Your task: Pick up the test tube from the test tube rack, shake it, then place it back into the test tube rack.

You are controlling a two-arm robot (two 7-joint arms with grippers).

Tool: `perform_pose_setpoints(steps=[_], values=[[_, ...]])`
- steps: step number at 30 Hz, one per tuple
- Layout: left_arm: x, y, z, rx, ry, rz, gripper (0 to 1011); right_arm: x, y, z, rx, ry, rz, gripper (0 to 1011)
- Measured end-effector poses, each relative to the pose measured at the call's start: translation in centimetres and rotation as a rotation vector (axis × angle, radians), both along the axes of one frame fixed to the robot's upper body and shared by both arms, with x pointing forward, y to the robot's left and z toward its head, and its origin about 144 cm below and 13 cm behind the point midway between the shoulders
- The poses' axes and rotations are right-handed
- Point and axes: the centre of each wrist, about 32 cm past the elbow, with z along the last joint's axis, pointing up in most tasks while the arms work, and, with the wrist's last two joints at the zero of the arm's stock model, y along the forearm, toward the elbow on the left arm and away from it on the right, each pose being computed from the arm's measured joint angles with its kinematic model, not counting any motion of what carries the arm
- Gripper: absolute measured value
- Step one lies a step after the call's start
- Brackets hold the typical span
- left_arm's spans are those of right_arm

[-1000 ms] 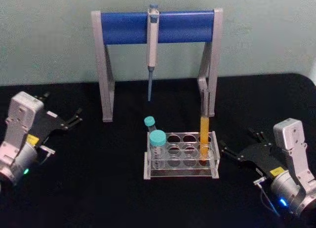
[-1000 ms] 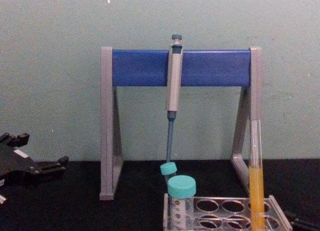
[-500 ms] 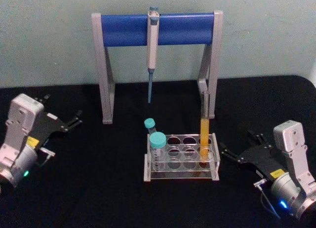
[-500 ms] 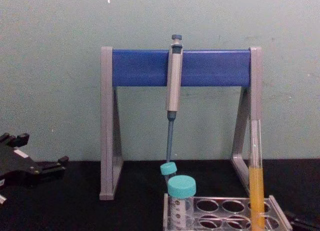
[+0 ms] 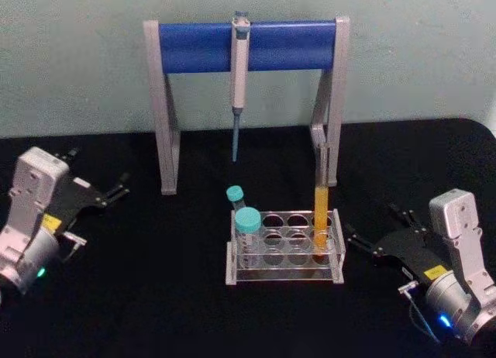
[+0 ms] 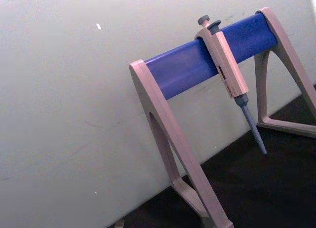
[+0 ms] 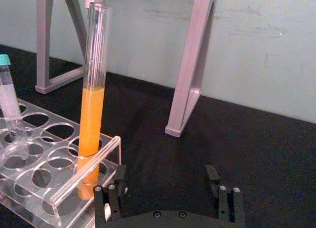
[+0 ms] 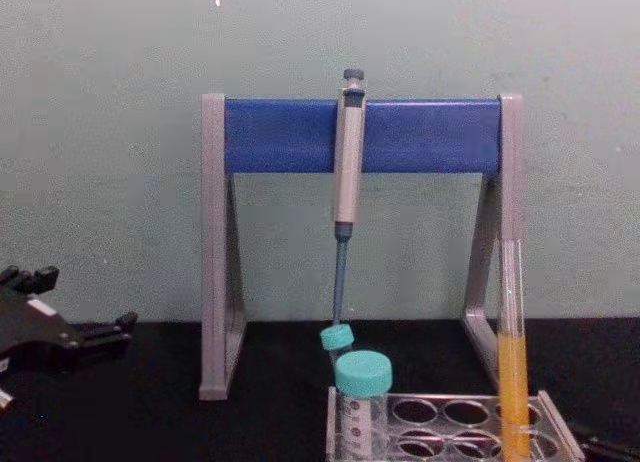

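My right gripper [image 5: 370, 244] sits low on the black table [image 5: 155, 296], just to the right of the low clear plastic test tube rack [image 5: 284, 249], black fingers [image 7: 212, 174] spread apart with nothing between them. In the right wrist view the gripper [image 7: 166, 176] points past the rack's [image 7: 49, 164] near end wall, close but not touching.

The tall slim clear glass test tube [image 5: 322, 199] stands upright in a right-hand hole of the rack, on the side nearest my right gripper. Orange-yellow liquid fills its lower half; the open top reaches up in front of the stand's right leg. In the right wrist view the tube [image 7: 91, 97] is just beyond and to one side of my fingertips, apart from them. In the chest view, the tube [image 8: 513, 352] rises at the rack's [image 8: 450, 427] right end.

My left gripper [image 5: 97, 189] is parked at the table's left edge, well apart from the rack, fingers spread, empty. In the chest view it [image 8: 75, 322] shows at the left edge.

Two shorter teal-capped clear tubes [image 5: 246, 232] stand at the rack's left end. Behind, a grey-and-blue pipette stand [image 5: 246, 44] carries one grey pipette [image 5: 239, 63] hanging tip down.

Labels: small yellow stickers on both gripper bodies and faint printing on the front teal-capped tube, none readable.
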Motion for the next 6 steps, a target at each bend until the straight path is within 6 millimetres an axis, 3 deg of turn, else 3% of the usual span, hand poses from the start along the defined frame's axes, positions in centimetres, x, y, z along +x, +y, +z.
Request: perform_pose_setpoints(steps=[6], values=[[0.0,0.0,0.0,0.0,0.0,0.0,1001,0.0,0.0,0.0,0.0,0.0,0.0,1000]])
